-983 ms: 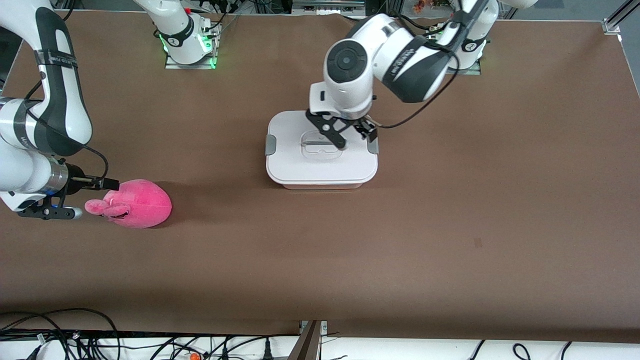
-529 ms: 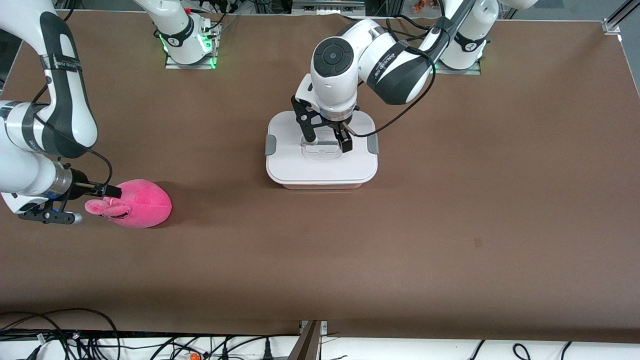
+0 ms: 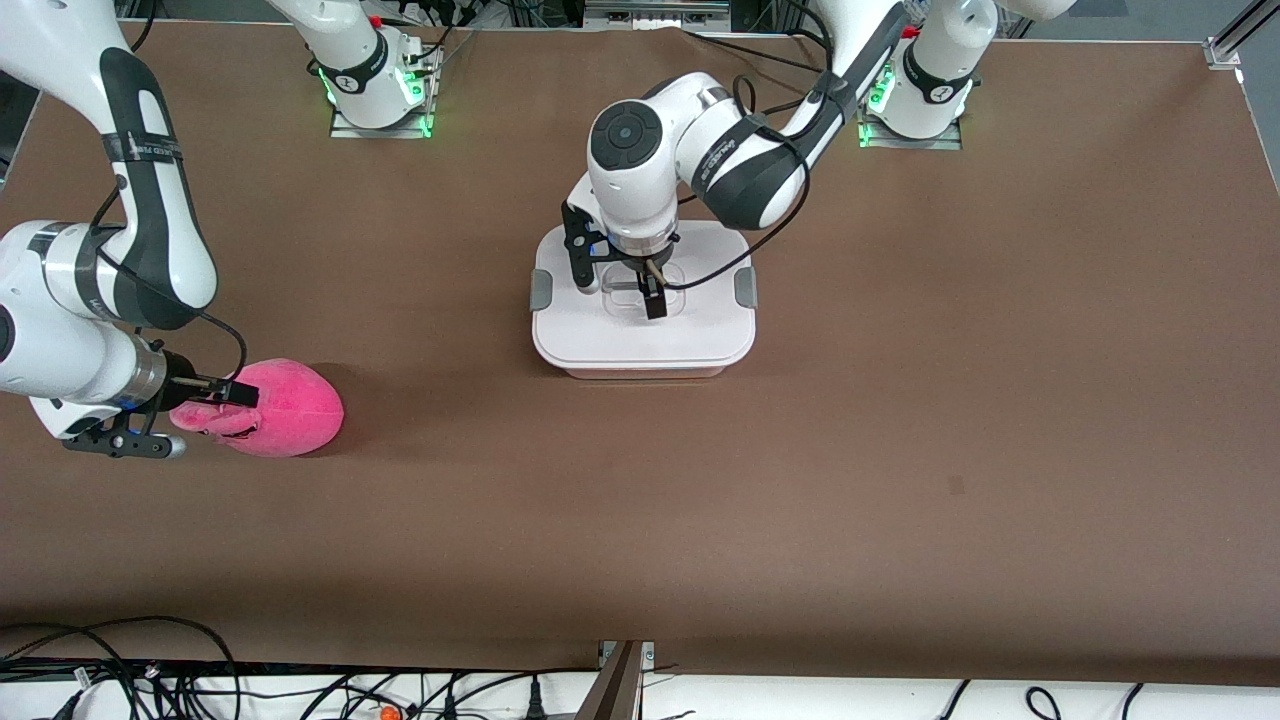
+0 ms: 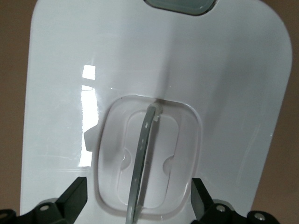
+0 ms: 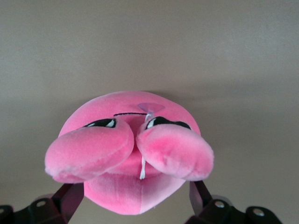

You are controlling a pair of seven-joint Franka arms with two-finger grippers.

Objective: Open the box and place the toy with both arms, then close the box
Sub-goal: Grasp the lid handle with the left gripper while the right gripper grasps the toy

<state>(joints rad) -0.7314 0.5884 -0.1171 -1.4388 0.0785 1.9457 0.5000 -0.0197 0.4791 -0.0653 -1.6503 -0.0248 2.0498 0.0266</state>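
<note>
Toy (image 3: 285,408) lies on the brown table (image 3: 700,500) toward the right arm's end, nearer the front cam than the box, well apart from it. It's bright pink plush w/ dark face marks; in the right wrist view the toy (image 5: 133,154) faces the cam, two puffy pink lobes out front, a thin white thread hanging between them.

Right tool (image 3: 205,412) is down at the toy's snout end, fingers spread; the black fingertips (image 5: 70,196) sit either side of the toy's lower body. Can't tell if they touch the plush; no squeeze visible.

Box (image 3: 643,300) sits mid-table, farther from the front cam, lid on: white lid, grey side clips (image 3: 541,289) at both short ends, pale pink base just showing at the near edge.

Left tool (image 3: 618,286) is over the lid's centre, pointing down. Fingers spread, one each side of the clear recessed handle (image 4: 147,161); left wrist view shows fingertips (image 4: 74,198) outside the recess w/ the thin handle bar between them, not pinched.
</note>
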